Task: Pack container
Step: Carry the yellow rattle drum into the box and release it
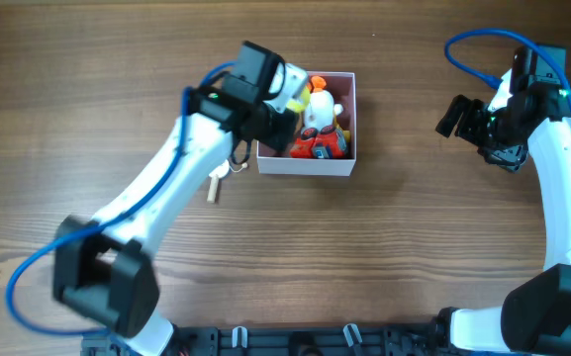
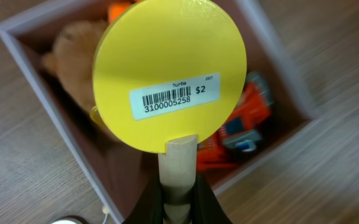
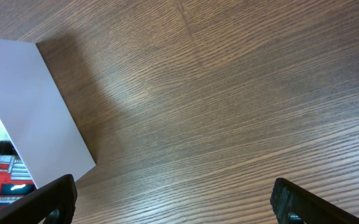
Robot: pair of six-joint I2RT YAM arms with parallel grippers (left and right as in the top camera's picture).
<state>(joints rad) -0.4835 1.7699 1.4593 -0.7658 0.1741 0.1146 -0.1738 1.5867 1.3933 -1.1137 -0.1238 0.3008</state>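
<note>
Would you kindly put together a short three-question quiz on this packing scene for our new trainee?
1. True or false: the left gripper is shut on the wooden handle of the yellow paddle, which it holds above the container.
2. Which price is printed on the paddle's sticker? A) $2 B) $5 C) $9
3. Fill the gap: the right gripper stands ____ over the bare table, holding nothing.

Key: 1 true; 2 A; 3 open.
</note>
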